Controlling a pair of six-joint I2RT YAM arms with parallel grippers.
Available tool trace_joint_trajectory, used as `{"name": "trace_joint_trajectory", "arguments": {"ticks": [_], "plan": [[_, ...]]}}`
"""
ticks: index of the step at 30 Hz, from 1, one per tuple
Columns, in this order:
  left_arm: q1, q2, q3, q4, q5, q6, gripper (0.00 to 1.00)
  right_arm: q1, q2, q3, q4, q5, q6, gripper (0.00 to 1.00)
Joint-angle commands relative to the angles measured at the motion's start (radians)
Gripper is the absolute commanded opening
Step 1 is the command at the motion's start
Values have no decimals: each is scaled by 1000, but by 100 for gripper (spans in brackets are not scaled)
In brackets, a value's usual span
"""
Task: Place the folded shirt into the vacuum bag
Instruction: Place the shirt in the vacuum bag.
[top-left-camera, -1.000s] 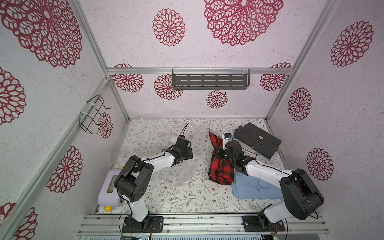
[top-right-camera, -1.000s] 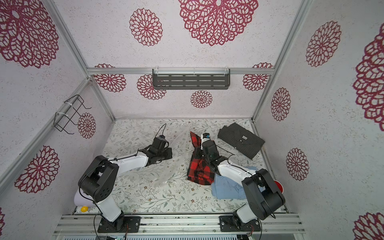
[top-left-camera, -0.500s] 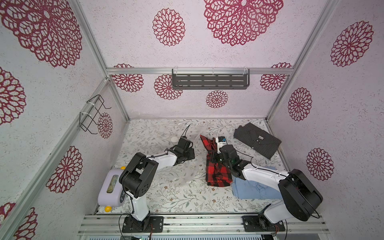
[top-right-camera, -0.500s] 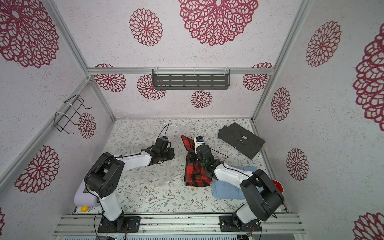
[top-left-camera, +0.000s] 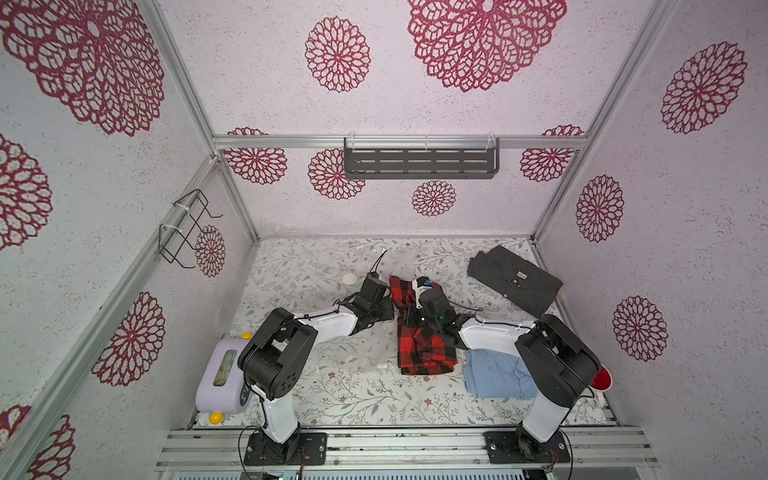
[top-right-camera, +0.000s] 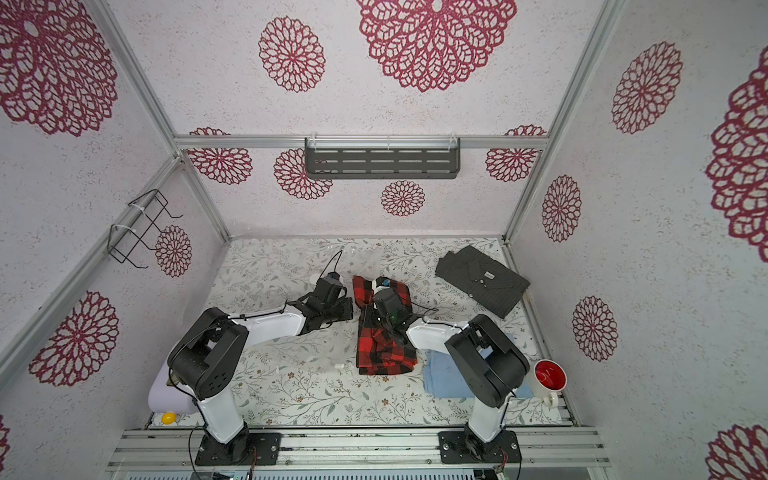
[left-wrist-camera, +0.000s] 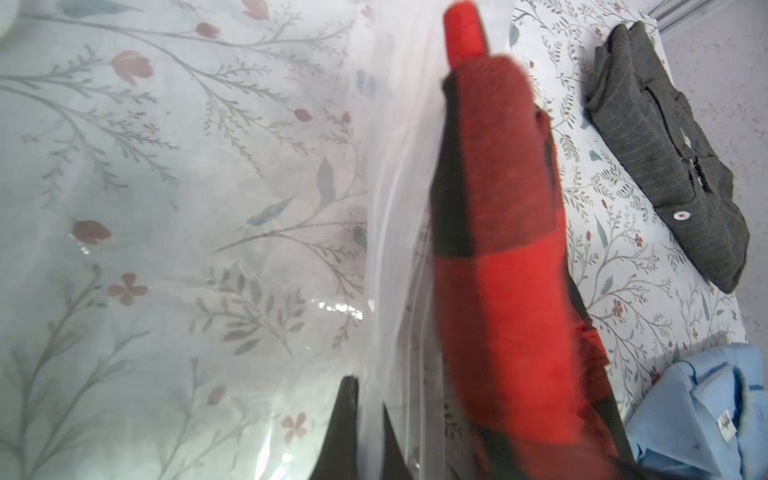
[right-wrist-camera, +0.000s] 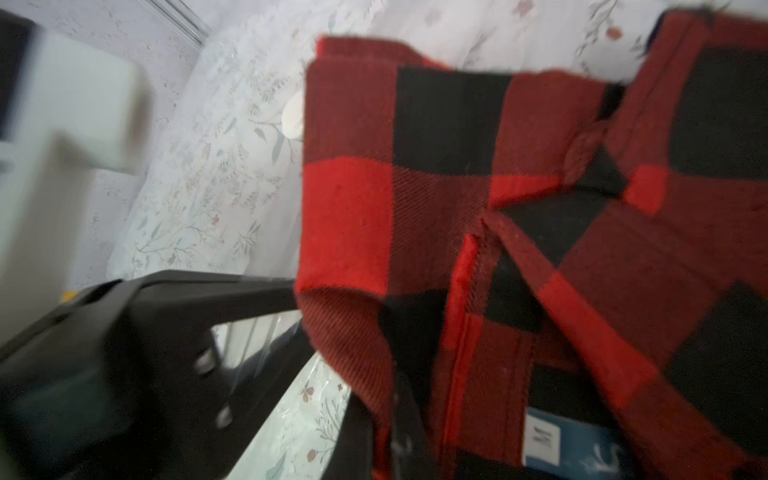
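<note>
The right gripper (right-wrist-camera: 386, 436) is blurred, its tips buried in the plaid shirt (right-wrist-camera: 519, 199).

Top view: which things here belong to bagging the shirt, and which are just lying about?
In the job: red plaid shirt, vacuum bag, left claw, right claw.
Lying about: grey shirt, blue shirt, red mug, lilac box.

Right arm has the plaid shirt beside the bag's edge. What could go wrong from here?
1. The plaid shirt droops unevenly from the right gripper. Its loose fold may snag the vacuum bag edge and bunch up outside.
2. The left gripper pinches only thin, slick film. It could slip, letting the mouth collapse.
</note>
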Motion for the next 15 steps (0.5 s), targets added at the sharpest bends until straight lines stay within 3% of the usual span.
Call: {"name": "trace_joint_trajectory", "arguments": {"ticks": [1,9,15], "plan": [[-27,-71,-25,57,-31,27,0,-30,34,56,7,-79,56,0],[-49,-185,-96,113,-73,51,0,-86,91,35,-7,-81,98,0],[-55,-148,-77,104,-64,50,0,-112,33,63,-27,-92,116,0]]}}
